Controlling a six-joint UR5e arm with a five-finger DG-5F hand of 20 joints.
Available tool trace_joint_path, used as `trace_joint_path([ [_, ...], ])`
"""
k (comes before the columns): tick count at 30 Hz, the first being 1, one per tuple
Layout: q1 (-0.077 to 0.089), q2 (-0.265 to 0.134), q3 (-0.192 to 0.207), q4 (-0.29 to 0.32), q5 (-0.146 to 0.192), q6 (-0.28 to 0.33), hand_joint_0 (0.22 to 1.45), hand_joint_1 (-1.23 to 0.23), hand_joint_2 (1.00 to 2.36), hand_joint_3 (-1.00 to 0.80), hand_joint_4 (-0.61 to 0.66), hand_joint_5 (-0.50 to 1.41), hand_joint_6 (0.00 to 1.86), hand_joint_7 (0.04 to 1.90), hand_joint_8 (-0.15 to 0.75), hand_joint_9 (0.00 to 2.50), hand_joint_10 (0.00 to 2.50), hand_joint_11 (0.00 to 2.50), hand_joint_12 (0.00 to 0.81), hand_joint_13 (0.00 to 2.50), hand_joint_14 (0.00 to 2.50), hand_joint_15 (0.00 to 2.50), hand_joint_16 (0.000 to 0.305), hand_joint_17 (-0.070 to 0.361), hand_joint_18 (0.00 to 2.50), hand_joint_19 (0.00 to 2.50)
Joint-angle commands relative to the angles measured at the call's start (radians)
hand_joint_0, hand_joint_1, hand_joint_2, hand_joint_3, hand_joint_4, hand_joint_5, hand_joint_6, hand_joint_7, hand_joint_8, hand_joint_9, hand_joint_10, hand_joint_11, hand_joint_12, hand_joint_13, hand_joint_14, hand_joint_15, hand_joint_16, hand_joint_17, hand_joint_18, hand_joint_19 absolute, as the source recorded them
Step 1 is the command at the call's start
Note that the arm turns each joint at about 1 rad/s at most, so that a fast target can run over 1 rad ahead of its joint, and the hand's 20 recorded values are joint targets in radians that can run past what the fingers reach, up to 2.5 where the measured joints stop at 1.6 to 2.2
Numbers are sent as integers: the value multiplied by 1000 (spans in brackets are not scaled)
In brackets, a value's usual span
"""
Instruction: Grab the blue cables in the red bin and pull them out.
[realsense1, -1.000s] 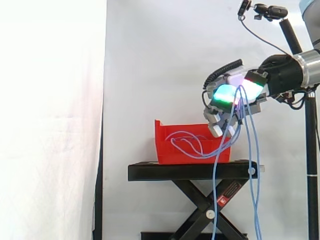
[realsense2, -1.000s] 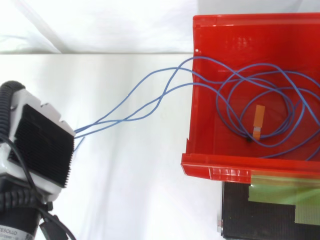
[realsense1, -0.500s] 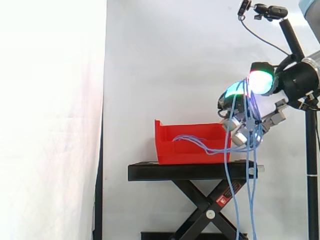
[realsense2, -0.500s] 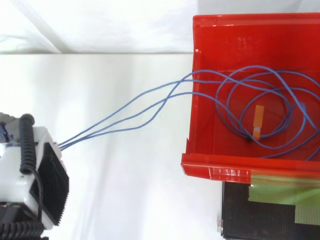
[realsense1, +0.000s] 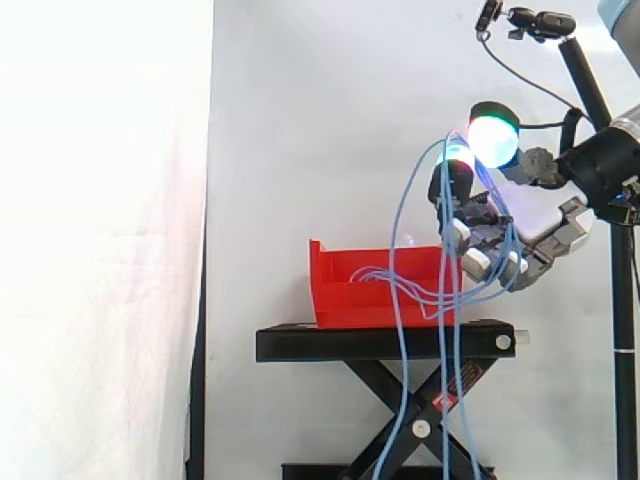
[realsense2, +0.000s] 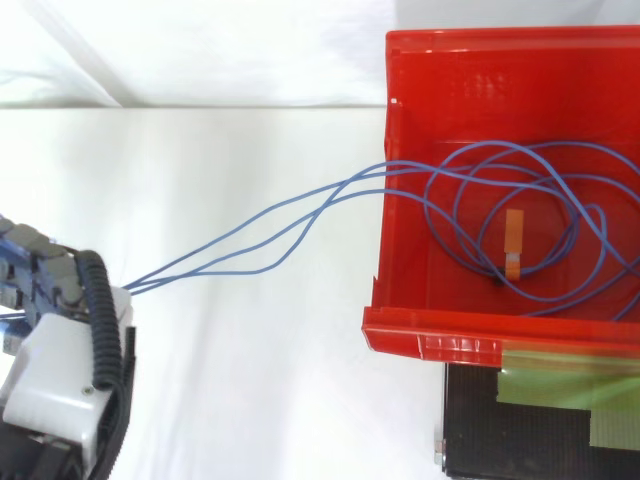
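Thin blue cables (realsense2: 345, 187) coil in loops inside the red bin (realsense2: 400, 318) and run out over its left wall to my hand (realsense2: 60, 370) at the lower left. In the side view the hand (realsense1: 535, 215) hovers to the right of the bin (realsense1: 340, 305), a little above its rim, palm turned up. Its fingers are curled round the cables. Strands arch over the glowing fingertips (realsense1: 494, 140) and hang down as long loops (realsense1: 402, 330) in front of the stand, towards the floor.
The bin sits on a black scissor stand (realsense1: 390, 345) before the white curtain. A small orange tag (realsense2: 514, 245) lies on the bin floor. A camera pole (realsense1: 622, 330) rises at the right edge, behind the hand.
The hand has rolled palm up and sunk a little, dragging the cables along. The hanging loops have swung left, and the coils in the bin have tightened and shifted.
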Motion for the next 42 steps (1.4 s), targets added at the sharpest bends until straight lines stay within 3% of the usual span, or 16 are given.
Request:
trace_joint_path([
  [1,4,0,0,-31,29,69,882,-874,1000,-1000,7,887,784,570,172,864,30,889,291,721,28,734,38,85,616,1042],
  [7,7,-1,0,-45,29,68,882,-874,1000,-1000,9,888,785,561,172,864,28,889,290,720,28,742,38,85,615,1041],
  [11,8,0,0,-45,29,25,882,-873,1000,-1000,10,885,787,566,175,866,31,890,291,721,26,741,38,85,616,1042],
  [18,7,0,-1,-45,78,-163,882,-875,1000,-1000,7,887,787,559,177,864,30,887,293,722,26,740,38,85,617,1041],
  [21,4,-1,-1,-42,100,-304,882,-875,1000,-1000,9,886,787,558,175,864,30,888,289,721,28,736,38,85,616,1042],
  [24,1,0,0,-42,100,-388,882,-875,1000,-1000,10,886,784,568,175,867,31,889,293,721,27,740,38,85,616,1042],
  [35,-4,0,0,-39,100,-615,881,-875,1000,-1000,9,888,784,561,172,865,30,890,292,722,28,738,38,85,618,1040],
  [42,-5,0,0,-37,100,-683,882,-875,1000,-1000,9,888,783,562,174,866,30,889,290,723,27,738,38,86,618,1041],
])
